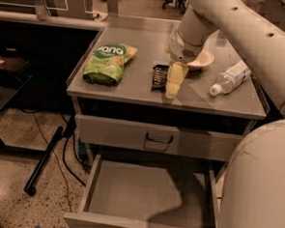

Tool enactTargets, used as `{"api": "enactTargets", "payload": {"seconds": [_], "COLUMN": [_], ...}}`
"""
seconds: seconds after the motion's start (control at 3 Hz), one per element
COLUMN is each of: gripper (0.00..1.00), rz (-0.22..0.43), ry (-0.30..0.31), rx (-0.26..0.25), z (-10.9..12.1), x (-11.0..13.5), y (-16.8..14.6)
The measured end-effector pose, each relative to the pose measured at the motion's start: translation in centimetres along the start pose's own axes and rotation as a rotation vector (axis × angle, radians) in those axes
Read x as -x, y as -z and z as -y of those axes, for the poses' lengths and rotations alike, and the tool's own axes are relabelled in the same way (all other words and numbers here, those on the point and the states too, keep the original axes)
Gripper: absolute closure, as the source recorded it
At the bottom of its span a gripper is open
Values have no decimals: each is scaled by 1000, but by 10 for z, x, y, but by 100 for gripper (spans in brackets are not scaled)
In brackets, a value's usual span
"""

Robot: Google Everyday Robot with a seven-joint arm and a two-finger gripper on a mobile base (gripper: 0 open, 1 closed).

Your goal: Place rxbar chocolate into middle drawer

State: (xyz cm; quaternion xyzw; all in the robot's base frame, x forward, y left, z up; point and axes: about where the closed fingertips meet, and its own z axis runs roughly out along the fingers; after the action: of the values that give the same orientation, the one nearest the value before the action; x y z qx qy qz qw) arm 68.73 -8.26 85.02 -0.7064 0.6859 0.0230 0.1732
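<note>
dark wrapper with pale lettering identifies the rxbar chocolate point(159, 77), lying flat on the grey cabinet top point(134, 89) at upper centre of the frame.

camera view, handling judgement: the bar looks light, thin and slightly flexible, and its film wrapper is likely slick. it lies too flat for an easy lift, so a pinch across the short width near mid-length seems the soundest hold. crushing risk is low.

camera view, gripper: the gripper point(172, 88) points down just beside the bar's right edge, with its tip at the cabinet top. whether it is open or closed cannot be told, and no hold on the bar is evident.

camera view, destination: the middle drawer point(128, 195) stands pulled out at lower centre, with its floor bare.

count: one bar, one green snack bag point(108, 61) at upper left, one white bowl point(205, 59), one plastic bottle point(229, 77) at upper right, one shut drawer front point(131, 134), one open drawer.
</note>
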Motion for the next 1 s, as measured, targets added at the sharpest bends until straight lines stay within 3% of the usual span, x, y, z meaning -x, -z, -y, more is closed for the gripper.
{"api": "enactTargets", "payload": {"seconds": [0.33,0.67,1.0], "gripper": [0,0,0], "rz": [13,14,31], "ry": [10,10,-21], "rx": [7,6,37], "z": [27,27,25], "x": [13,13,2], "y": [-2,-2,-26]}}
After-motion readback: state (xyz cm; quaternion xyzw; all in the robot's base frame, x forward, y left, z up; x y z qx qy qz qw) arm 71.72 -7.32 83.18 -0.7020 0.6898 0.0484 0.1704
